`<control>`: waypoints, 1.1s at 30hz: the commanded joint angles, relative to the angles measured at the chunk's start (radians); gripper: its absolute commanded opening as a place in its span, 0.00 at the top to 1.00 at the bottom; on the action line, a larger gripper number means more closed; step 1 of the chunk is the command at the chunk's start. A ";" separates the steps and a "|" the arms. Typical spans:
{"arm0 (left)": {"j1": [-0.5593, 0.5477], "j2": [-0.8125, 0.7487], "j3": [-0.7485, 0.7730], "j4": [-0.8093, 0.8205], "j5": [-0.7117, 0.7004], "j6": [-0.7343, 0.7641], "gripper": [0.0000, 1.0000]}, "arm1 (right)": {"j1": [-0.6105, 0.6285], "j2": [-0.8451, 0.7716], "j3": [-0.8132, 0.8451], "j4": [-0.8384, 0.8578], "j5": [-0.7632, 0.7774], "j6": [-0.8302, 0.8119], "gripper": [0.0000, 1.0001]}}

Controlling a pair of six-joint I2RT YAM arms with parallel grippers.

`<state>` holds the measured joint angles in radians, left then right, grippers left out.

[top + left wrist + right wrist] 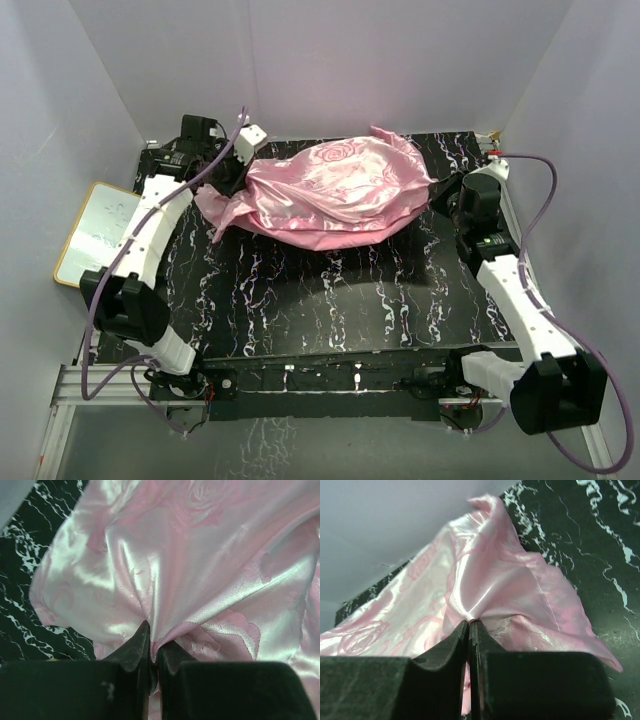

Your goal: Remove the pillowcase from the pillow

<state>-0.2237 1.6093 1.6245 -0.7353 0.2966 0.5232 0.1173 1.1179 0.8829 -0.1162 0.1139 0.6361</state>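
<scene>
The pink satin pillowcase (330,190) with its rose pattern is held up in the air over the back middle of the black marbled table (330,300). The pillow is not in view. My left gripper (238,172) is shut on a pinch of the fabric at the pillowcase's left end; the left wrist view shows the cloth (200,570) pulled into folds between the fingers (131,650). My right gripper (440,196) is shut on the fabric at the right end; the right wrist view shows the satin (490,580) gathered at the fingertips (451,645).
A white board with a yellow frame (95,232) lies off the table's left edge beside the left arm. White walls close in the back and both sides. The right arm's cable (545,200) loops along the right edge.
</scene>
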 commanded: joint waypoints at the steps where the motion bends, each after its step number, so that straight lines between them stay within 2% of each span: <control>1: 0.016 -0.154 0.130 -0.032 0.043 -0.043 1.00 | 0.041 -0.128 0.090 -0.006 0.075 -0.026 0.92; 8: 0.031 -0.204 0.334 -0.100 0.029 -0.062 1.00 | 0.111 -0.248 0.193 -0.119 0.138 -0.020 0.92; 12: 0.031 -0.168 0.523 -0.170 0.009 -0.071 1.00 | 0.114 -0.308 0.292 -0.139 0.182 -0.018 0.92; 15: 0.031 -0.101 0.666 -0.226 -0.019 -0.088 1.00 | 0.113 -0.267 0.397 -0.174 0.215 -0.004 0.92; 17: 0.031 -0.053 0.693 -0.242 -0.055 -0.105 1.00 | 0.114 -0.184 0.472 -0.209 0.223 0.003 0.92; 21: 0.091 0.080 0.603 -0.256 -0.053 -0.104 1.00 | 0.111 0.066 0.590 -0.253 0.138 -0.004 0.92; 25: 0.169 0.301 0.546 -0.181 -0.064 -0.116 1.00 | 0.095 0.336 0.686 -0.273 0.001 0.014 0.92; 31: 0.177 0.558 0.602 -0.018 -0.181 -0.088 1.00 | 0.070 0.656 0.828 -0.258 -0.077 -0.023 0.92; 33: 0.173 0.625 0.688 -0.018 -0.186 -0.099 0.85 | 0.063 0.739 0.901 -0.262 -0.116 -0.035 0.92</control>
<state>-0.0387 2.2372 2.1853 -0.7845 0.1745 0.4286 0.2020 1.7897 1.6268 -0.3779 0.0929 0.6285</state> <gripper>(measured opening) 0.056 0.083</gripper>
